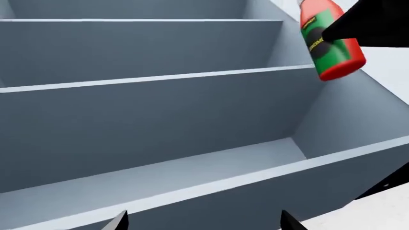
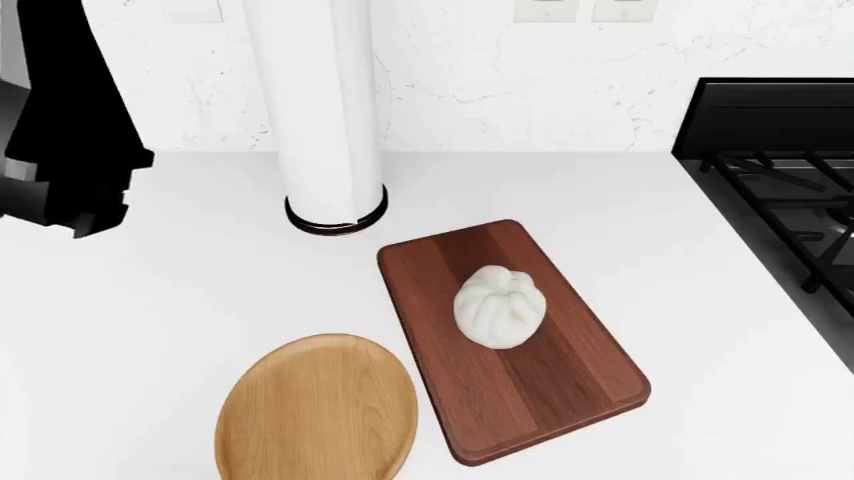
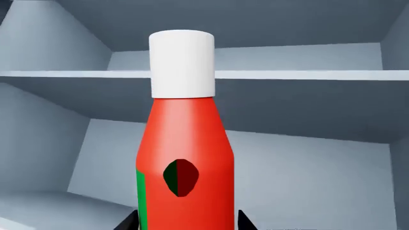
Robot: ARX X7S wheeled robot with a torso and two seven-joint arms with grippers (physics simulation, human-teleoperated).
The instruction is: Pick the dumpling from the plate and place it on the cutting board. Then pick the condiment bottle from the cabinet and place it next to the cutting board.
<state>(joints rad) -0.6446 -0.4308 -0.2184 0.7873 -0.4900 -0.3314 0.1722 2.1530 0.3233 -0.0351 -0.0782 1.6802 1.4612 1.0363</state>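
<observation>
The white pleated dumpling (image 2: 501,306) lies on the dark reddish cutting board (image 2: 561,400). Just left of the board, the round tan plate (image 2: 318,415) is bare. In the right wrist view the red condiment bottle (image 3: 185,134) with its white cap stands between the jaws of my right gripper (image 3: 187,221), which is shut on it in front of the grey cabinet shelves. The left wrist view shows the same bottle (image 1: 342,67) tilted and off the shelf, with the black right arm (image 1: 374,21) on it. My left gripper (image 1: 203,221) is open and holds nothing, facing the shelves.
A tall white cylinder (image 2: 320,100) with a black base ring stands behind the board. A black stove (image 2: 787,180) fills the right edge. My left arm (image 2: 67,130) shows black at the upper left. Grey cabinet shelves (image 1: 160,79) run across the left wrist view.
</observation>
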